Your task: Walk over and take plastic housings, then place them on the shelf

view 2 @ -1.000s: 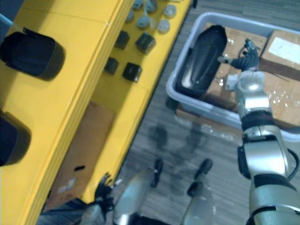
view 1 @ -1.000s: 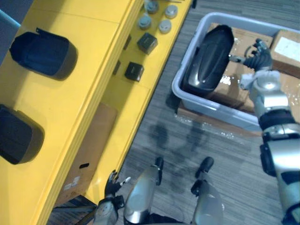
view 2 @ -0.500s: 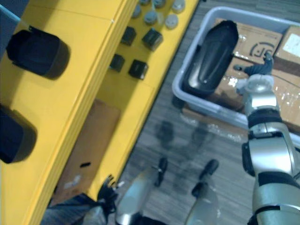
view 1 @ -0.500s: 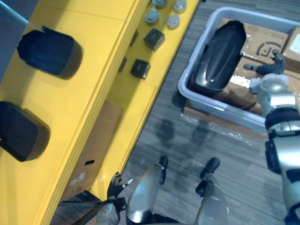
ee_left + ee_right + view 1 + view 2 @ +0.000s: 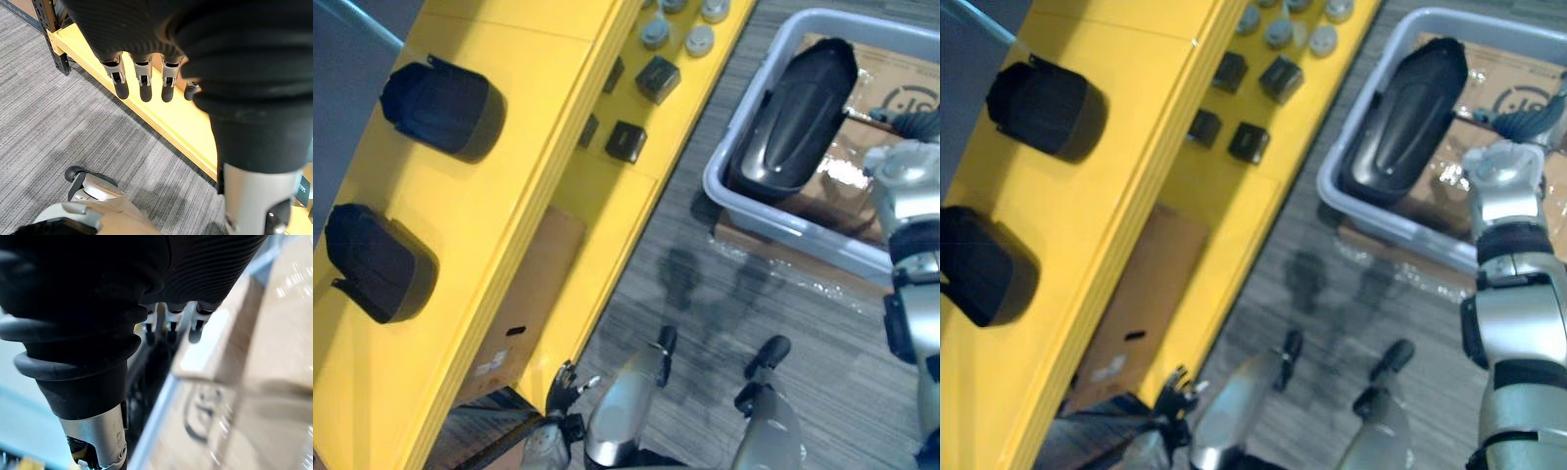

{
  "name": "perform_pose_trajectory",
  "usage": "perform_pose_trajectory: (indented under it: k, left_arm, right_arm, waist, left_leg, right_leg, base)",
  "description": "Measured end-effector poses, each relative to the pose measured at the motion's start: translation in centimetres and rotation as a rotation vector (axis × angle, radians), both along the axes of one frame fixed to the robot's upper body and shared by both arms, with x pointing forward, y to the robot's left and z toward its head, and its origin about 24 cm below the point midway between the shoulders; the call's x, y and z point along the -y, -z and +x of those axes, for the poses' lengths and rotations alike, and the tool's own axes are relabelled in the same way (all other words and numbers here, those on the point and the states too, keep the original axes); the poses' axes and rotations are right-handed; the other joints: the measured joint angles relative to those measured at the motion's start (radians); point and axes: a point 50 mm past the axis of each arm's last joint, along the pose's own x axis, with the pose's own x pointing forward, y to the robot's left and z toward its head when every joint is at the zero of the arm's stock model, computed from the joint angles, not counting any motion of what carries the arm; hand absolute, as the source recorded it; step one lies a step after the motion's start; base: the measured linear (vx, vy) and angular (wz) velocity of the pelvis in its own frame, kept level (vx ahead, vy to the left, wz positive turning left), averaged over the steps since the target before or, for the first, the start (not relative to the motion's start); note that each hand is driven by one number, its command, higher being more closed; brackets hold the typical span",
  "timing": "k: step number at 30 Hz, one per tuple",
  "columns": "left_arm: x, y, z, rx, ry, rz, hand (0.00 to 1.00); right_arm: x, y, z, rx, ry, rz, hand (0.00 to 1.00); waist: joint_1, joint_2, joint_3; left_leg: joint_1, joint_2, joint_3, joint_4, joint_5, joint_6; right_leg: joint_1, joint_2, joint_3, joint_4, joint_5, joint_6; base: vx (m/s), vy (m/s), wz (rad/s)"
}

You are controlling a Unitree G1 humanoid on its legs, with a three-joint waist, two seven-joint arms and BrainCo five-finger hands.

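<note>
Here we have the right hand (image 5: 1523, 122) over the grey bin (image 5: 803, 233) on the carpeted floor (image 5: 705, 284). Its fingers are straight and spread, gripping nothing. The thumb tip is right by the right side of the black housing (image 5: 793, 117), though we cannot tell whether it touches it. That housing leans along the bin's left wall, on top of cardboard boxes (image 5: 901, 88). Over on the yellow shelf (image 5: 538, 166), the far housing (image 5: 440, 106) and the near housing (image 5: 377, 259) lie on the top board. Small dark boxes (image 5: 658, 76) and grey caps (image 5: 698, 39) sit one level lower. The left hand (image 5: 142, 73) hangs low beside the shelf's bottom edge, fingers straight and relaxed, holding nothing.
</note>
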Motion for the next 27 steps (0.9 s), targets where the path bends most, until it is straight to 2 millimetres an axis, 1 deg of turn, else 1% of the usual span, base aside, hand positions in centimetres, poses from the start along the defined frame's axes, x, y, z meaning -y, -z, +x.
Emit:
perform_pose_trajectory:
  k: [3, 5, 9, 13, 16, 22, 25, 27]
  left_arm:
    - [0.1, -0.1, 0.0, 0.006, -0.007, -0.013, 0.0]
    - [0.2, -0.1, 0.0, 0.008, 0.0, -0.014, 0.0]
    - [0.3, -0.1, 0.0, 0.002, 0.009, -0.022, 0.0]
    - [0.6, -0.1, 0.0, 0.004, 0.024, -0.036, 0.0]
    - [0.6, 0.0, -0.1, -0.003, 0.028, -0.038, 0.0]
    - [0.6, 0.0, -0.1, 0.001, 0.029, -0.039, 0.0]
    - [0.7, -0.1, 0.1, 0.01, 0.035, -0.038, 0.0]
    - [0.8, -0.1, 0.2, 0.01, 0.038, -0.039, 0.0]
  right_arm:
    - [-0.2, -1.6, -0.4, 0.068, 0.025, -0.042, 0.0]
    - [-0.3, -2.2, -0.5, 0.103, 0.009, -0.057, 0.0]
    - [-0.7, -2.3, -0.1, 0.081, -0.08, -0.072, 0.0]
    - [-1.6, -2.3, 0.7, 0.022, -0.235, -0.086, 0.0]
    - [-2.6, -1.7, 1.4, -0.036, -0.334, -0.098, 0.0]
    - [-3.3, -0.9, 2.0, -0.108, -0.395, -0.103, 0.0]
    - [-2.9, 0.2, 2.2, -0.188, -0.38, -0.077, 0.0]
    - [-2.6, 1.7, 2.3, -0.269, -0.374, -0.054, 0.0]
  waist:
    - [-0.001, 0.003, -0.002]
    - [-0.001, 0.006, -0.004]
    - [-0.001, 0.012, -0.009]
    - [0.0, 0.02, -0.014]
    - [0.003, 0.02, -0.015]
    - [0.012, 0.02, -0.015]
    - [0.026, 0.02, -0.015]
    - [0.033, 0.02, -0.015]
  left_leg:
    - [0.002, 0.0, 0.0, 0.0, 0.0, 0.0]
    - [0.006, 0.001, 0.001, 0.0, 0.0, 0.0]
    - [0.023, 0.001, 0.002, -0.01, 0.001, -0.001]
    - [0.037, 0.002, -0.002, -0.023, 0.004, -0.005]
    - [0.037, 0.007, -0.007, -0.031, 0.005, -0.007]
    - [0.037, 0.009, -0.013, -0.037, 0.006, -0.009]
    - [0.036, 0.009, -0.014, -0.039, 0.006, -0.009]
    - [0.035, 0.008, -0.016, -0.043, 0.006, -0.009]
  right_leg:
    - [0.001, 0.0, 0.0, 0.002, 0.0, 0.0]
    - [0.002, -0.001, 0.001, 0.006, -0.002, -0.001]
    - [0.013, -0.002, 0.002, 0.011, -0.006, -0.002]
    - [0.023, 0.0, -0.004, 0.008, -0.011, -0.005]
    - [0.021, 0.0, -0.01, 0.007, -0.016, -0.007]
    - [0.014, -0.001, -0.015, 0.021, -0.028, 0.0]
    - [0.006, -0.002, -0.016, 0.035, -0.04, -0.004]
    - [-0.001, -0.008, -0.017, 0.047, -0.05, -0.003]
  base:
    - [-0.03, 0.038, 0.0]
    - [-0.03, 0.039, -0.01]
    - [-0.02, 0.018, -0.01]
    - [0.0, 0.011, 0.02]
    - [0.01, 0.023, 0.02]
    - [0.01, 0.015, 0.01]
    - [0.0, 0.0, 0.0]
    - [0.0, 0.033, 0.02]
